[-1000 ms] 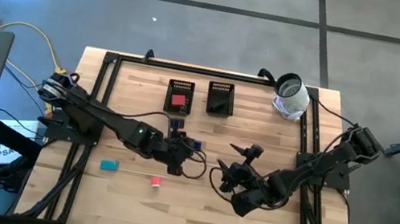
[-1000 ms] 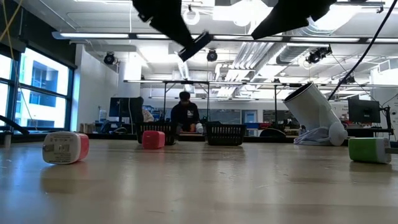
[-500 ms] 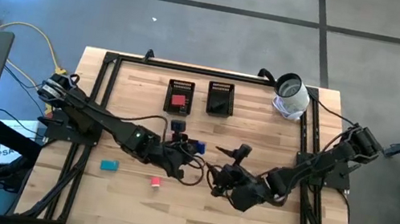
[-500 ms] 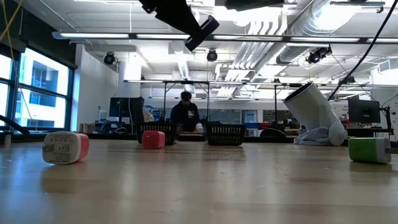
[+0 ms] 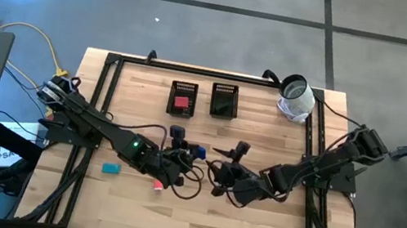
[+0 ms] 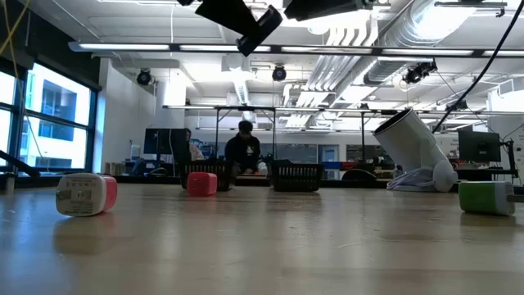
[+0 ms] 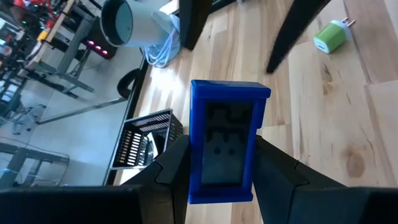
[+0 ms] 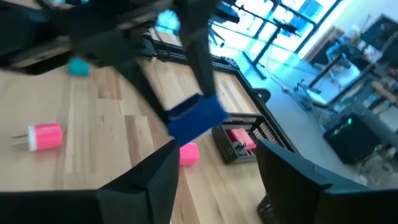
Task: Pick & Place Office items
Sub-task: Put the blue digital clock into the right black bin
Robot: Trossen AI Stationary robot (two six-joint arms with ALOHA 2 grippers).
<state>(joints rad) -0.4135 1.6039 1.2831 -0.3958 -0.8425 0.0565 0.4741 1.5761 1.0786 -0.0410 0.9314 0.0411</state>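
Observation:
My left gripper (image 5: pixel 187 153) hangs over the table's middle, shut on a blue blocky item (image 7: pixel 224 140). My right gripper (image 5: pixel 229 149) is open just to the right of it, with its fingers pointing at the blue item (image 8: pixel 196 117). In the low view both grippers are high above the table (image 6: pixel 258 20). On the wood lie a teal piece (image 5: pixel 111 168), a pink plug piece (image 5: pixel 158 184) and a green plug piece (image 7: pixel 334 36). A red piece (image 5: pixel 181 102) sits inside the left mesh tray (image 5: pixel 184 88). My left gripper pinches the blue item by its two long side faces (image 7: pixel 198 149), one finger (image 7: pixel 171 171) on each side. Its broad face with a dark recess faces the wrist camera. The item is lifted clear of the table.
Two black mesh trays (image 5: pixel 184 88) (image 5: pixel 225 91) stand at the far side, and a white cylinder (image 5: pixel 296 96) lies tilted at the far right corner on a bluish cable. A black frame rims the table. People sit in the room beyond.
My right gripper has moved toward the table's left, closing on the left gripper and the blue item, and has stayed open. My left gripper has risen with the blue item still in its hold.

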